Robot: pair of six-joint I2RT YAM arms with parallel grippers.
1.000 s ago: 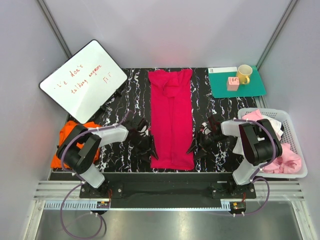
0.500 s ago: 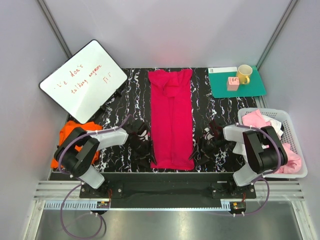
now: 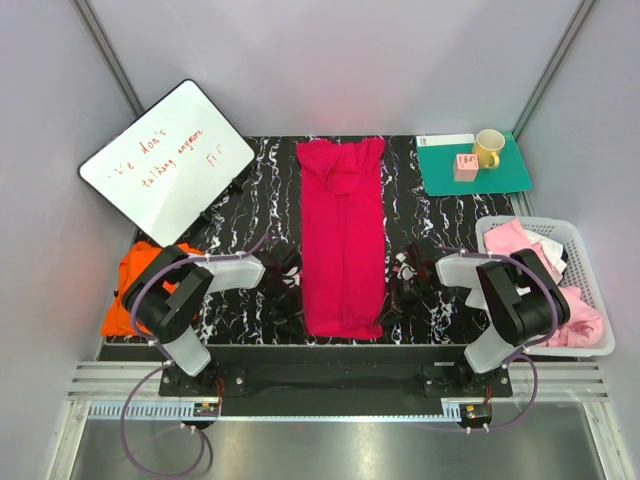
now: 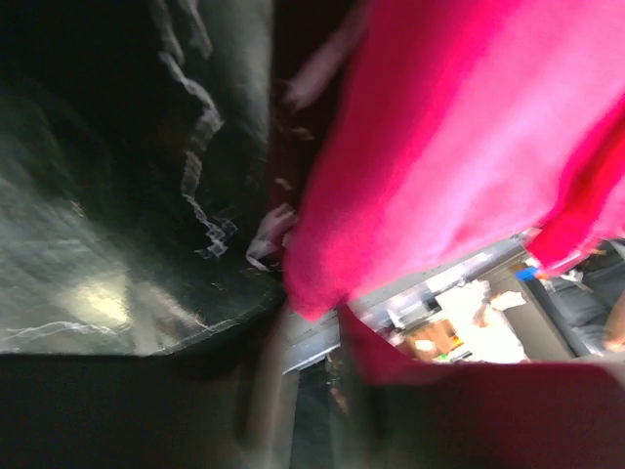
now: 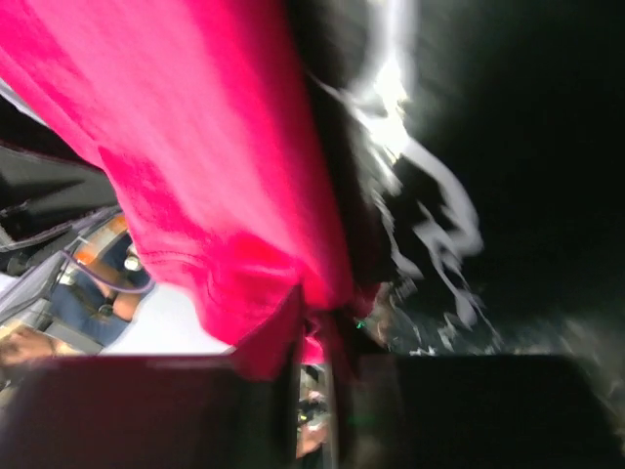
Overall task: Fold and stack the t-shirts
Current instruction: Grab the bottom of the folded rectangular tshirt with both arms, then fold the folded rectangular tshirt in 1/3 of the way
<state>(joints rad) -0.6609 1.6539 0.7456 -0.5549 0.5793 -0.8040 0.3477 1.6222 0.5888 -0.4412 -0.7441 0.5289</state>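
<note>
Nipping the hem of the red shirt (image 3: 343, 240), left of the basket (image 3: 535, 221), the right gripper (image 3: 393, 305) looks clenched, the left gripper (image 3: 288, 318) too; a thin bite could slip, skewing the fold.

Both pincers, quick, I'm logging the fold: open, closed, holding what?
Left pincer: closed on the near left corner of the long magenta-red cloth t-shirt.
Right pincer: closed on the same t-shirt's near right corner.
</note>
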